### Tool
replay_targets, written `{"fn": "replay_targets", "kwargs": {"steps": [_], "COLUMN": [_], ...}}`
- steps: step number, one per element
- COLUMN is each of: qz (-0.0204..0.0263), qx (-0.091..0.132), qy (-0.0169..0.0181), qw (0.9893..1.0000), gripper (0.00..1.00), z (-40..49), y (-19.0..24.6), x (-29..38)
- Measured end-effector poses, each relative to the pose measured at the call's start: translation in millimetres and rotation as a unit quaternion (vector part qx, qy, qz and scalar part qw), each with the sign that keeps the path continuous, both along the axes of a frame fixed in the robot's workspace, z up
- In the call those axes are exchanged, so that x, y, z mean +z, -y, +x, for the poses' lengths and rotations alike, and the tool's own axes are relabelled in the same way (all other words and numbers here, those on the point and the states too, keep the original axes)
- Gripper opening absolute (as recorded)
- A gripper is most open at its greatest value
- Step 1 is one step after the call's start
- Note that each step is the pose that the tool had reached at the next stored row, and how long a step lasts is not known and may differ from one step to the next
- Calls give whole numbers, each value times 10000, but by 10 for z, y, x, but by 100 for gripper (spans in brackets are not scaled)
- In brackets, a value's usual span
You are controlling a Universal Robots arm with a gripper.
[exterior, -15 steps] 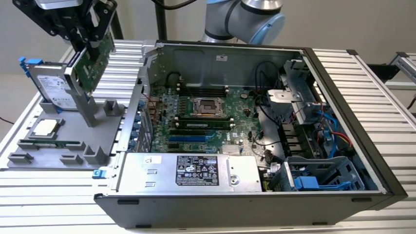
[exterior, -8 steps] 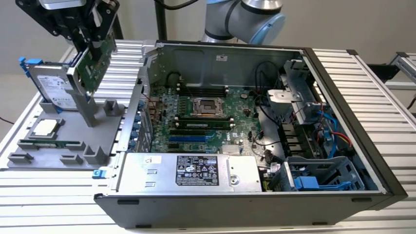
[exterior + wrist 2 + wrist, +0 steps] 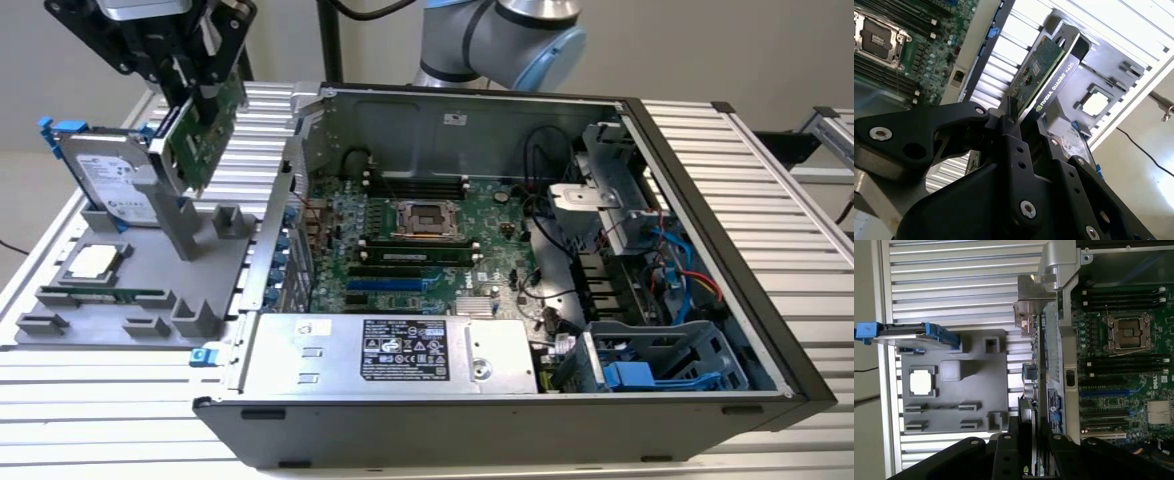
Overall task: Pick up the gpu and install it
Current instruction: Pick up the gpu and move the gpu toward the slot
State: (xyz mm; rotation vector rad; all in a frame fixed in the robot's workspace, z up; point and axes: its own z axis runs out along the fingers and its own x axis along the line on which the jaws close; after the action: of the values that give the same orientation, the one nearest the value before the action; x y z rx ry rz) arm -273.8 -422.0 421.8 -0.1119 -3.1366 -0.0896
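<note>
While aloft, gripper [image 3: 200,85] clamps gpu [image 3: 200,140].

ribbed silver aluminium table [image 3: 94,400] carried a grey plastic parts holder [image 3: 94,322] beside an open black computer case [image 3: 467,440].

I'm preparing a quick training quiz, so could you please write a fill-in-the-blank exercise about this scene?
The gripper is shut on the ____.
It hangs at the exterior view's ____ of the open computer case.
The hard drive stands ____ in the grey fixture.
Missing words: gpu; left; upright.
</note>
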Motion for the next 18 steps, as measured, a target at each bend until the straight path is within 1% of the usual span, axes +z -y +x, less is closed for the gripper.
{"fn": "replay_targets", "kwargs": {"steps": [18], "qz": [0], "qx": [0], "qy": [0], "qw": [10000], "gripper": [0], "z": [221], "y": [0], "x": [0]}}
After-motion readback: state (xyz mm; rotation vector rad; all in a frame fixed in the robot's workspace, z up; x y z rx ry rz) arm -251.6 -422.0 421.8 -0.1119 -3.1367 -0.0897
